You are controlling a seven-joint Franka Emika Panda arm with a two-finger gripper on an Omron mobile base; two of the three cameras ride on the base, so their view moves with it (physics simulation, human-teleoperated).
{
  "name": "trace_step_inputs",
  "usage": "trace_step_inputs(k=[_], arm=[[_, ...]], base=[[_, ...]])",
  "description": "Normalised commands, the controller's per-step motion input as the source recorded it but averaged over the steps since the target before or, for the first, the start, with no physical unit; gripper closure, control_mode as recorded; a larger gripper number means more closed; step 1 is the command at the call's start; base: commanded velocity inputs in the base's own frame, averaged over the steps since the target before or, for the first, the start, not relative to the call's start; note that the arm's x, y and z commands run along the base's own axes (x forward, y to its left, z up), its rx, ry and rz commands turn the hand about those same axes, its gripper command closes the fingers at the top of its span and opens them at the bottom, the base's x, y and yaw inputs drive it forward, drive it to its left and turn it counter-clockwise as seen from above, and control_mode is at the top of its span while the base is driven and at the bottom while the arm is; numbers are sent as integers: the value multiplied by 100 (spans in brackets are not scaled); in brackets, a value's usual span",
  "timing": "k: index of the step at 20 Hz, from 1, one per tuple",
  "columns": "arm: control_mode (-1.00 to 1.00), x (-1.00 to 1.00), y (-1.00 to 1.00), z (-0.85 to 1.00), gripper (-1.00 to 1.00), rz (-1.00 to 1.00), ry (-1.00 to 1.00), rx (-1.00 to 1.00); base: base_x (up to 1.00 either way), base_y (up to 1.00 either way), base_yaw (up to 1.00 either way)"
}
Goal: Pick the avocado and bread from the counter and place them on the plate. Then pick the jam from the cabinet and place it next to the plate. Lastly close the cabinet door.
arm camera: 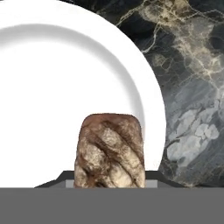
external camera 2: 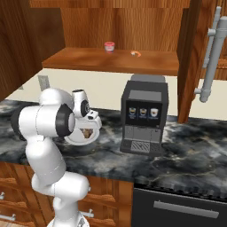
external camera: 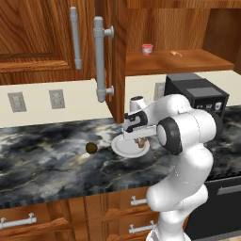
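Observation:
My gripper (external camera: 137, 137) is shut on the bread (arm camera: 109, 151), a brown oblong crusty lump, and holds it low over the white plate (arm camera: 52, 87). I cannot tell whether the bread touches the plate. The plate (external camera: 121, 149) lies on the dark marble counter (external camera: 47, 160). On the counter left of the plate rests the dark round avocado (external camera: 91, 148), apart from it. The jam (external camera: 147, 49), a pale jar with a red lid, stands on the shelf of the open cabinet (external camera: 188, 59). The cabinet door (external camera: 117, 61) stands swung out, its grey bar handle (external camera: 100, 59) facing left.
A black coffee machine (external camera 2: 144, 115) stands on the counter right of the plate. A small orange scrap (external camera: 175, 53) lies on the shelf right of the jam. Wall outlets (external camera: 56, 99) sit on the backsplash. Drawers run below the counter edge.

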Motion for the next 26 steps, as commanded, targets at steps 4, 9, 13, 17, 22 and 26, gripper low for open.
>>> trace_step_inputs(k=[4, 9, 13, 17, 22, 26], arm=[[-100, 1, 0, -16, 100, 1, 0, 0], [-100, 0, 0, -16, -100, 2, 0, 0], [-100, -8, 2, 20, -100, 4, -9, 0], [-100, -7, 1, 38, -100, 5, -7, 0], [-100, -1, 0, 35, -100, 8, -1, 0], [-100, -4, 0, 30, -100, 35, -3, 0]], base=[[0, 0, 0], [0, 0, 0], [0, 0, 0], [0, 0, 0], [0, 0, 0], [0, 0, 0]])
